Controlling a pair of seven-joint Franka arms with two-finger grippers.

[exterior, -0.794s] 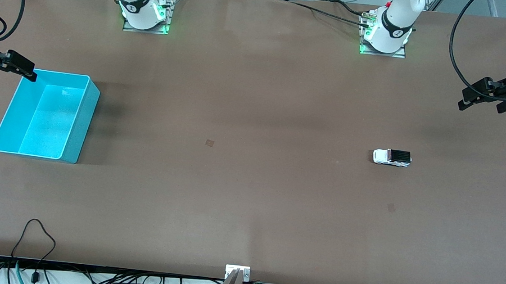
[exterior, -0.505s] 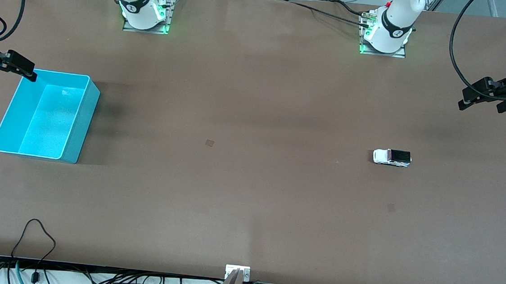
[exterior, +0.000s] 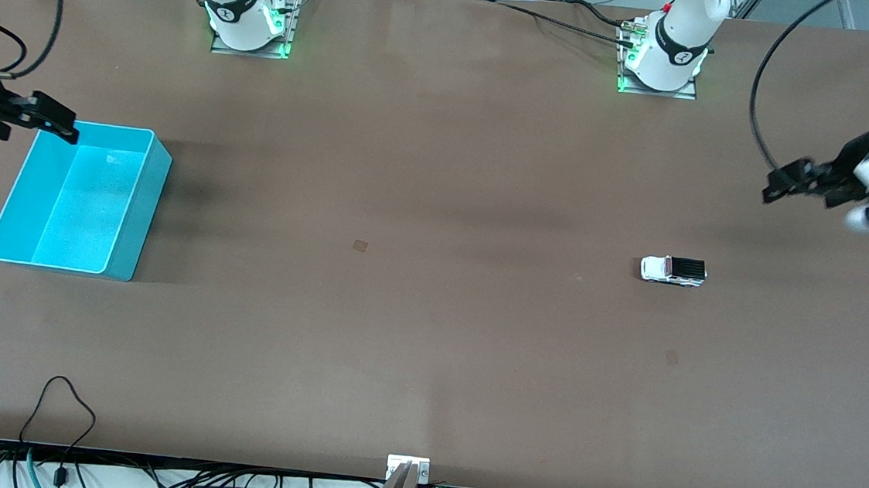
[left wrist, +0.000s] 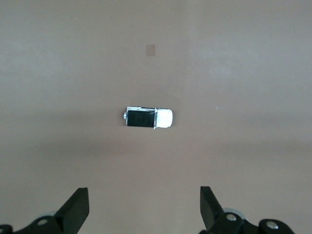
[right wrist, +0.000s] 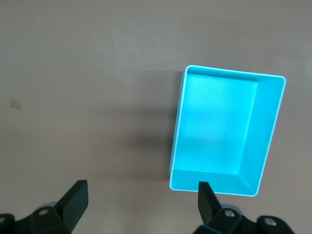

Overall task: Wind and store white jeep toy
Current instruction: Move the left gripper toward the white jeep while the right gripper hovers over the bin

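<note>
The white jeep toy (exterior: pixel 674 270) stands on its wheels on the brown table toward the left arm's end, its black roof panel up; the left wrist view shows it too (left wrist: pixel 148 118). My left gripper (exterior: pixel 778 188) hangs open over bare table at that end, apart from the toy, and its own view (left wrist: pixel 145 204) shows nothing between the fingers (left wrist: pixel 78 208). The cyan bin (exterior: pixel 144 209) sits empty toward the right arm's end. My right gripper (exterior: pixel 58 126) is open over the bin's rim, corner farthest from the front camera. In its own view (right wrist: pixel 141 200), the bin (right wrist: pixel 214 131) is empty.
Two small dark patches mark the table, one near the middle (exterior: pixel 360 245) and one nearer the front camera than the toy (exterior: pixel 682 273). Both arm bases (exterior: pixel 247 16) (exterior: pixel 662 56) stand along the table's edge farthest from the front camera. Cables run along the nearest edge.
The left gripper has shifted over the table toward the toy. The right gripper has moved a little farther over the bin's corner. The toy and bin have not moved.
</note>
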